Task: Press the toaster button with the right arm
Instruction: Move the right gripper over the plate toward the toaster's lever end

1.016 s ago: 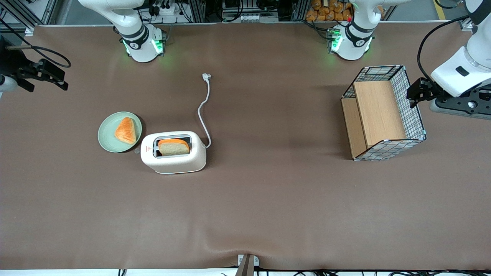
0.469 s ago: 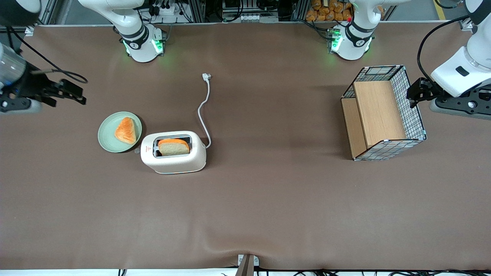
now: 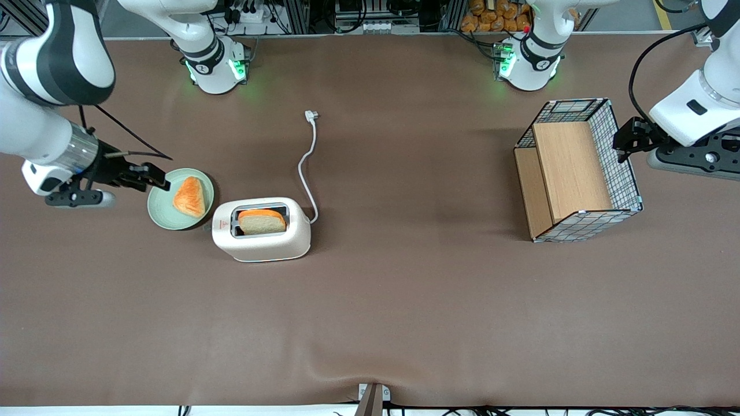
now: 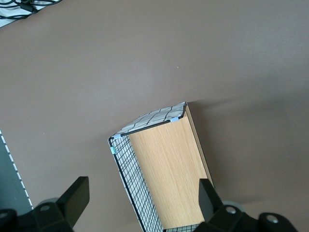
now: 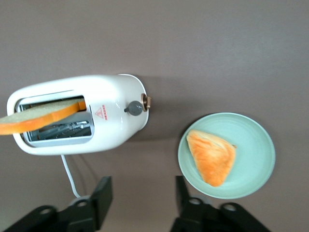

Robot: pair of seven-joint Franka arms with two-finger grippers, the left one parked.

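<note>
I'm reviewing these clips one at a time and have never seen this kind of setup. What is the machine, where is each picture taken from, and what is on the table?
These are robot arms at a brown table. One picture looks at them from the front. The other two come from cameras on the arms' wrists.

The working right arm ends in a pincer, which hangs over the rim of a green plate holding a pastry. Its fingers stand open and hold nothing.

Beside the plate stands a white toaster with a slice of bread in its slot. Its cord lies unplugged. The right wrist view shows the grey button on the toaster's narrow end, facing the plate.

Toward the parked arm's end lies a wire basket with wooden panels.
</note>
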